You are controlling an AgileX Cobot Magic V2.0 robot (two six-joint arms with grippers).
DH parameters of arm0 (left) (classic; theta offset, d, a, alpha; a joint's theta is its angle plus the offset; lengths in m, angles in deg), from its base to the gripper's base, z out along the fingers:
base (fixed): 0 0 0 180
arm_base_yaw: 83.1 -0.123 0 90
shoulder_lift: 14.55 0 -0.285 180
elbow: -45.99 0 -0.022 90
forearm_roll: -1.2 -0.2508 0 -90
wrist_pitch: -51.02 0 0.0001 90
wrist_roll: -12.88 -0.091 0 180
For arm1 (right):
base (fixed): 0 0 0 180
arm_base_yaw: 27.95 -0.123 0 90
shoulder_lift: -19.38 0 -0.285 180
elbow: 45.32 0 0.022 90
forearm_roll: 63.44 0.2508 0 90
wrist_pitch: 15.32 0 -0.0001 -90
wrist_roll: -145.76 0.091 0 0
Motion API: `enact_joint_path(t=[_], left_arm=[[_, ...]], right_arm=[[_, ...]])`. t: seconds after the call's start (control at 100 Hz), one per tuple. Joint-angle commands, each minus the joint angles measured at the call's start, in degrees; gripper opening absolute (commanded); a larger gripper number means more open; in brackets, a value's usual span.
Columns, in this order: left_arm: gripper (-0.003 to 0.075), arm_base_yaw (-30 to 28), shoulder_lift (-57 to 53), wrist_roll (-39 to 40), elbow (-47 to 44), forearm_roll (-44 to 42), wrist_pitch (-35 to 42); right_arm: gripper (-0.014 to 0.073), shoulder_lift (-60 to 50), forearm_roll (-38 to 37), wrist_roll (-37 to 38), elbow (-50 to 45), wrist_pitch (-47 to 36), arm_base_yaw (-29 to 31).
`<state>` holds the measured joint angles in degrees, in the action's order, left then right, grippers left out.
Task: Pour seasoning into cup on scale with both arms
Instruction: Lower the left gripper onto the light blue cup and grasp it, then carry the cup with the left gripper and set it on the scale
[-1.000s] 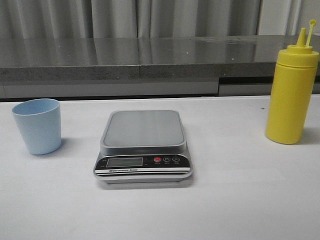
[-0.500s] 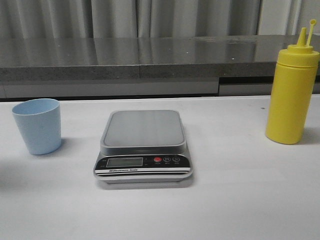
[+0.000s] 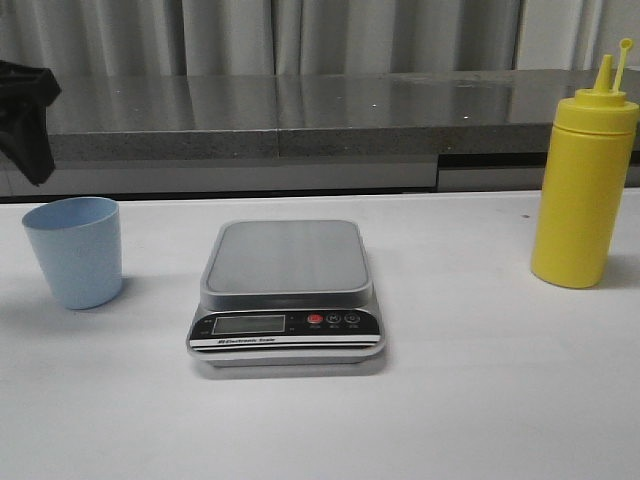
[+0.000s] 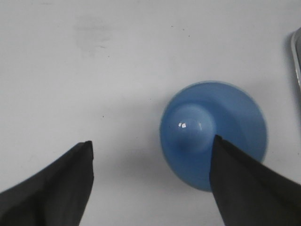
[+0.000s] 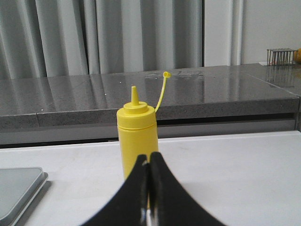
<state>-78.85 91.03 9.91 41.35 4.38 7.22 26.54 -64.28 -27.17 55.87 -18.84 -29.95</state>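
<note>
The pale blue cup stands upright on the white table at the left, apart from the scale in the middle, whose grey platform is bare. The yellow seasoning bottle stands at the far right with its cap off the nozzle. A black part of my left arm hangs above and behind the cup. Seen from the left wrist, the left gripper is open above the table, one finger overlapping the cup, nothing gripped. The right gripper is shut and empty, short of the bottle.
A grey stone counter with curtains behind it runs along the back of the table. The scale's edge shows beside the cup in the left wrist view, and its corner in the right wrist view.
My left arm has come into the front view at the top left, above the cup. Cup, scale and bottle have not moved.
</note>
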Motion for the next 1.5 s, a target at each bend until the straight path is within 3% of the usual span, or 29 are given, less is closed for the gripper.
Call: enact_joint_path(t=[0.0, 0.43, 0.55, 0.67, 0.8, 1.11, 1.31, 1.49], left_arm=[[0.0492, 0.5, -0.2, 0.1, 1.9, 0.9, 3.0], [0.0472, 0.5, 6.0, 0.1, 1.9, 1.1, 5.3], [0.0345, 0.5, 6.0, 0.1, 1.9, 1.5, 5.7], [0.0142, 0.5, 6.0, 0.1, 1.9, 2.1, 5.7], [-0.0022, 0.5, 6.0, 0.1, 1.9, 2.8, 5.7], [-0.0020, 0.5, 6.0, 0.1, 3.9, 2.9, 2.1], [-0.0020, 2.5, 5.8, 0.0, 13.8, 2.8, -5.1], [-0.0020, 8.4, 5.8, -1.6, 23.6, 2.5, -9.7]], right_arm=[[-0.0067, -1.2, -0.3, 0.0, 1.0, -4.7, 0.3], [-0.0067, -1.2, -0.3, 0.0, 1.0, -4.7, 0.3], [-0.0067, -1.2, -0.3, 0.0, 1.0, -4.7, 0.3], [-0.0067, -1.2, -0.3, 0.0, 1.0, -4.7, 0.3], [-0.0067, -1.2, -0.3, 0.0, 1.0, -4.7, 0.3], [-0.0067, -1.2, -0.3, 0.0, 1.0, -4.7, 0.3], [-0.0067, -1.2, -0.3, 0.0, 1.0, -4.7, 0.3], [-0.0067, -1.2, -0.3, 0.0, 1.0, -4.7, 0.3]])
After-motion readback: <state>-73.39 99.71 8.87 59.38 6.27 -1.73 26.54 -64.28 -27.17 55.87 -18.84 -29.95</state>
